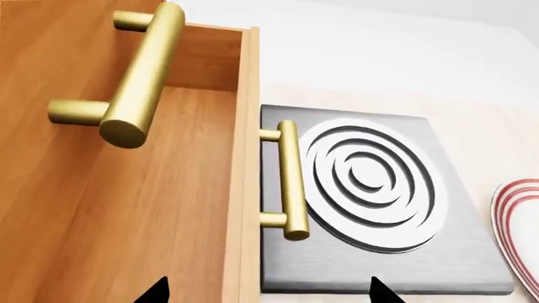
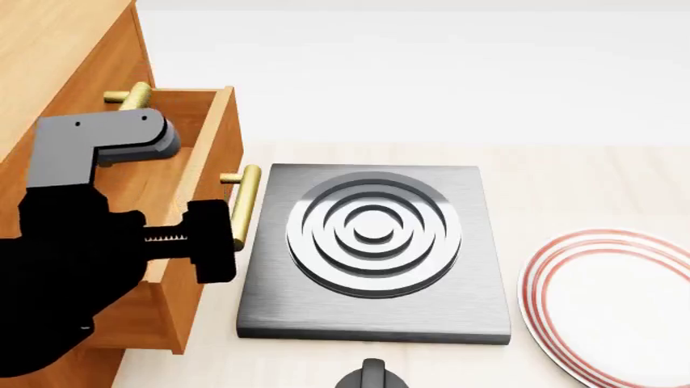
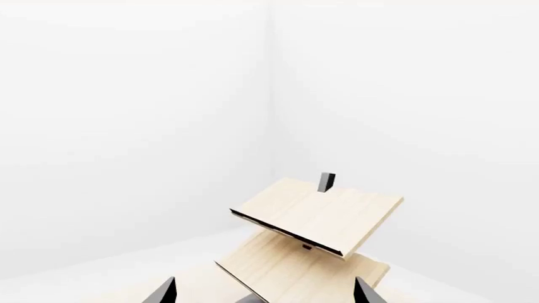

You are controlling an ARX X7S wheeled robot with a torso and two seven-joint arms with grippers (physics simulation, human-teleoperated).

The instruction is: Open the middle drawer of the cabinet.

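The orange-brown cabinet [image 2: 54, 56] stands at the left of the head view. Its middle drawer [image 2: 210, 153] is pulled out towards the hotplate, and its brass bar handle [image 2: 246, 206] faces right. In the left wrist view that handle [image 1: 291, 180] sits on the drawer's front edge [image 1: 247, 158], and the upper drawer's handle [image 1: 139, 76] is close by. My left gripper [image 2: 210, 242] is open just behind the middle handle's near end and holds nothing. Its two fingertips [image 1: 156, 291] show far apart at the picture's edge. My right gripper [image 3: 262, 293] is open and empty, away from the cabinet.
A grey hotplate [image 2: 372, 250] with raised rings lies right beside the open drawer front. A white plate [image 2: 603, 307] with red rim stripes sits at the right. The right wrist view faces a pale wooden rack [image 3: 316, 218] against white walls. A dark arm part [image 2: 372, 376] shows at the head view's bottom edge.
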